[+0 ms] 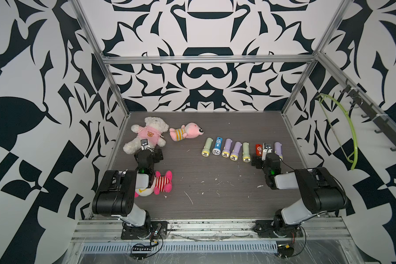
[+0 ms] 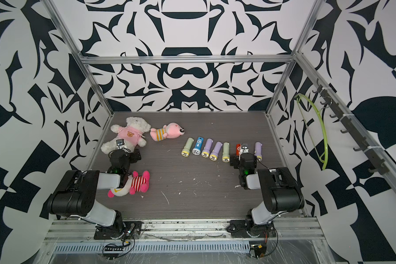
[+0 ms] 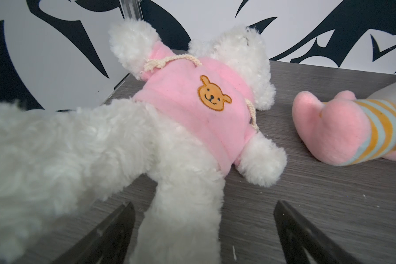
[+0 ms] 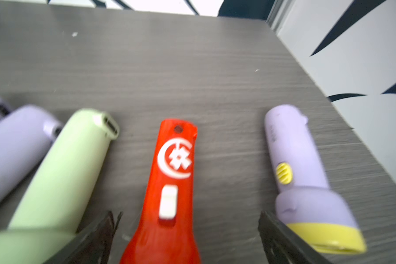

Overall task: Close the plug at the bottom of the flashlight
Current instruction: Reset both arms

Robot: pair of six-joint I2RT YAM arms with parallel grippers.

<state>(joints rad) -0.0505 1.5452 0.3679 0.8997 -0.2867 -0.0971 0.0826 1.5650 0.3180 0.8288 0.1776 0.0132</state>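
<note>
Right jaws wide over red flashlight

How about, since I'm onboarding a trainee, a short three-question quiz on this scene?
1. How many flashlights lie on the table?
2. True or false: the left gripper hovers over a blue flashlight.
3. Which flashlight lies between the right gripper's open jaws in its wrist view? A green, B red, C purple.
Key: 1. Seven. 2. False; it straddles a leg of the white teddy bear. 3. B, the red flashlight.
</note>
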